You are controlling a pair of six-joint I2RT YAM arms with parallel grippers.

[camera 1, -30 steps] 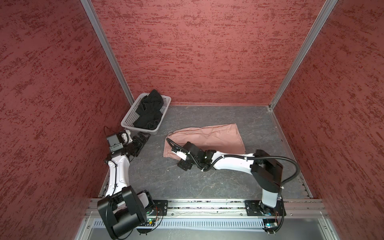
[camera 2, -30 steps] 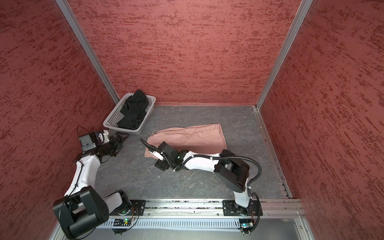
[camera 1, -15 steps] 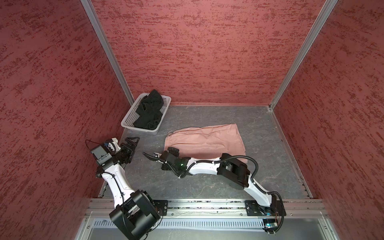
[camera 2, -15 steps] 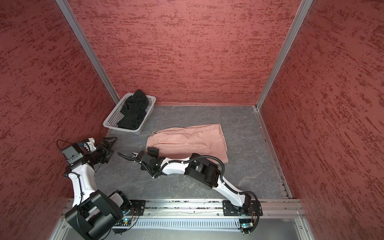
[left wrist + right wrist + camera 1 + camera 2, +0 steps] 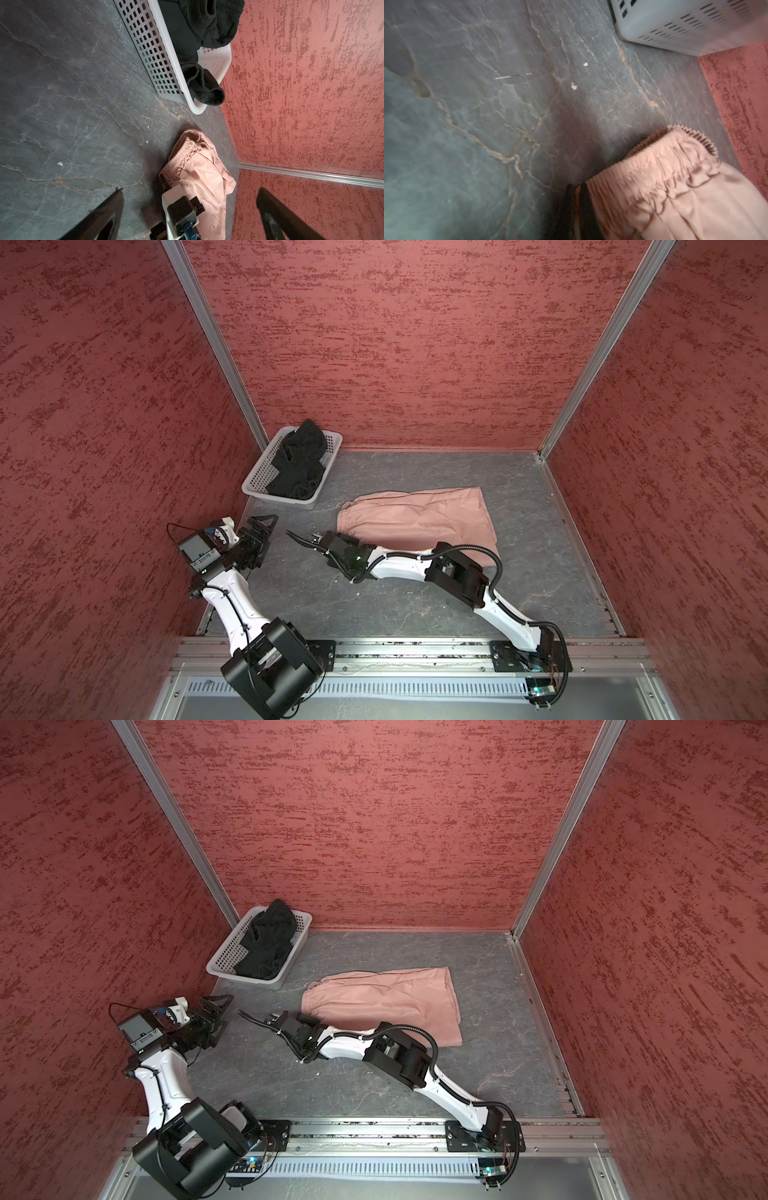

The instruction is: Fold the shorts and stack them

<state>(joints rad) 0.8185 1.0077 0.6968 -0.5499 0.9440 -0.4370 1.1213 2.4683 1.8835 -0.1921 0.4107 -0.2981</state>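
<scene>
Since pink shorts (image 5: 419,518) look light and limp, flat just beside basket (image 5: 253,485), waistband corners are best holds; right fingers (image 5: 584,207) pinch one corner, left fingers (image 5: 108,212) apart, empty; black shorts (image 5: 297,460) bunched inside basket.

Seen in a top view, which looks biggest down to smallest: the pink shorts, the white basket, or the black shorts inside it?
1. pink shorts, spread out flat.
2. white basket.
3. black shorts, bunched inside the basket, so they may only look smaller than the pink pair.
</scene>
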